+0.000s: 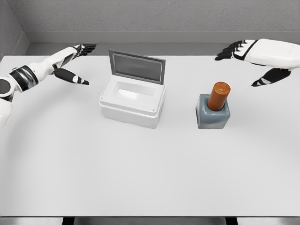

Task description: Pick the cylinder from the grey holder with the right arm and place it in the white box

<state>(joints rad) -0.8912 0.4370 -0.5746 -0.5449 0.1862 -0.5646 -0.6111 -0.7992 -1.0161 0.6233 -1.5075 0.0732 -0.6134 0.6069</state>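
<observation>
Reaching risk: we judge our right hand (255, 58), fingers spread and holding nothing, hangs above and to the right of the cylinder (219, 96); a sideways approach could knock it over or tip the holder (213, 113).
Cylinder: orange, smooth, round-topped, standing slightly tilted in the grey holder, right of the box (132, 101).
Grip risk: its slick curved side could slip through our fingers if we close off-centre.
Holder: grey, blocky, rounded edges, glossy.
Box: white, thick-walled, rectangular hollow; its grey lid (137, 66) stands up at the back and could catch the cylinder on the way in.
Left hand (75, 63): open, idle, left of the box.
Desk (150, 178): flat, pale, plain.
</observation>
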